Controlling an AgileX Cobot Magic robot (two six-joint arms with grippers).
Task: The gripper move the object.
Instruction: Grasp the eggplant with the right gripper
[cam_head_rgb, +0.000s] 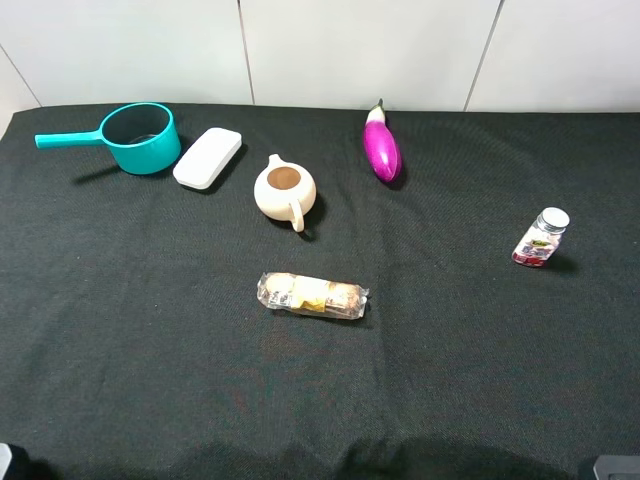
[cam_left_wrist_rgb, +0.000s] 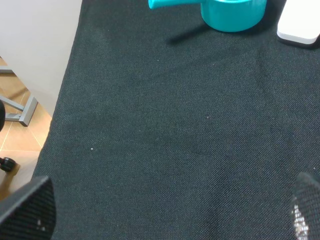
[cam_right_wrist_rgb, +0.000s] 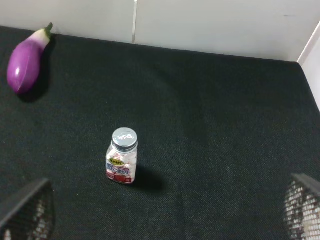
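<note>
The magenta-purple eggplant (cam_head_rgb: 381, 148) lies on the black cloth at the back, right of centre, with its white neck and green stem toward the wall. It also shows in the right wrist view (cam_right_wrist_rgb: 25, 62), far from the fingers. My left gripper (cam_left_wrist_rgb: 167, 215) is open and empty over bare cloth at the front left. My right gripper (cam_right_wrist_rgb: 164, 210) is open and empty at the front right, short of a small bottle. Neither gripper touches anything.
A teal pot (cam_head_rgb: 140, 137) and a white box (cam_head_rgb: 208, 157) stand at the back left. A cream teapot (cam_head_rgb: 286, 190) sits near the middle, with a clear-wrapped snack roll (cam_head_rgb: 312, 295) in front of it. A small bottle (cam_head_rgb: 540, 238) stands at the right. The table's left edge (cam_left_wrist_rgb: 60, 115) drops to the floor.
</note>
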